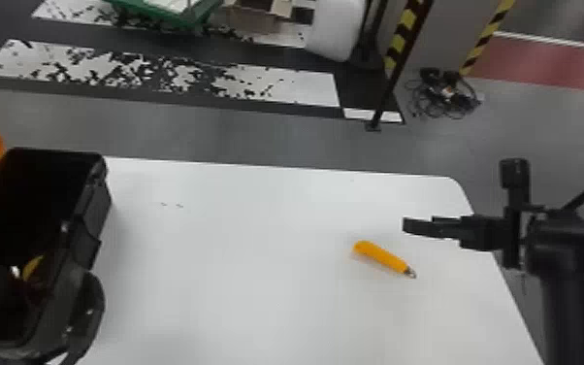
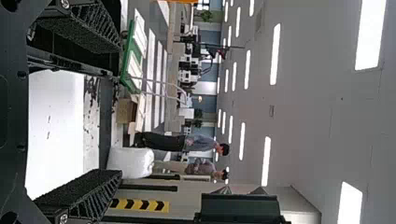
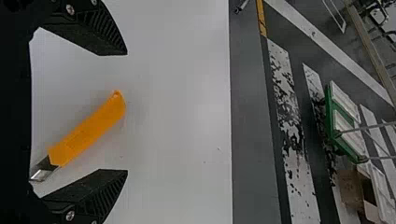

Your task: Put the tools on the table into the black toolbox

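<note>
An orange knife (image 1: pixel 383 257) lies on the white desk (image 1: pixel 257 291) near the parted right fingers (image 1: pixel 419 226), toolbox (image 1: pixel 93 213) at left, striped floor (image 1: pixel 300 90) beyond; the left wrist view adds ceiling lights (image 2: pixel 371 35) past spread left fingers (image 2: pixel 79 189).

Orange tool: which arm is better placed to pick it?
Right, I'd say. Its open end effector is close to the orange tool, which lies on the table's right side. The left arm is across the table, by the toolbox.
</note>
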Robot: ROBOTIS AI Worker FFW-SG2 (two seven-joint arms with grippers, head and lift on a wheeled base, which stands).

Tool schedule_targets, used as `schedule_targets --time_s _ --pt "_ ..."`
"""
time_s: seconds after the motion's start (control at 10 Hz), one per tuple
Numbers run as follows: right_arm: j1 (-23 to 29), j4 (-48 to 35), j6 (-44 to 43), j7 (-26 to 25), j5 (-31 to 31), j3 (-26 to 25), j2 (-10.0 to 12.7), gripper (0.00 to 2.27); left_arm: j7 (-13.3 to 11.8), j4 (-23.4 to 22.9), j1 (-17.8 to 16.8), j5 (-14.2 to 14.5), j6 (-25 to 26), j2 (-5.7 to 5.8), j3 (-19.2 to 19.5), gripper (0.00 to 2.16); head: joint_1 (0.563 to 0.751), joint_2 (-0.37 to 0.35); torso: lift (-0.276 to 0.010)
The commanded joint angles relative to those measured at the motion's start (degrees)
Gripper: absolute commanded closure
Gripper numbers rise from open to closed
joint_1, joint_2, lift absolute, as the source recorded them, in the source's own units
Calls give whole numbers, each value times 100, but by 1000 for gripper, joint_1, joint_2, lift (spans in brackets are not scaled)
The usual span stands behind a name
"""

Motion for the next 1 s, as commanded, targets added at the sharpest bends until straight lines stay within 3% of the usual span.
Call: schedule_targets --time_s 0.0,0.2,0.5,0.9 --pt "-229 404 -31 314 206 110 -247 107 -1 -26 14 -13 1 0 -14 70 695 -189 -39" --pt "-475 764 -172 745 592 444 -361 107 -1 -53 49 -13 -17 0 -23 70 695 -204 -39" --pt "-510 984 -506 815 1023 909 -344 107 8 -62 84 -13 -34 0 -41 70 695 -190 -39" --pt "-686 1617 -1613 860 1700 1226 -361 107 8 -62 93 -13 -34 -17 -58 70 695 -177 -39"
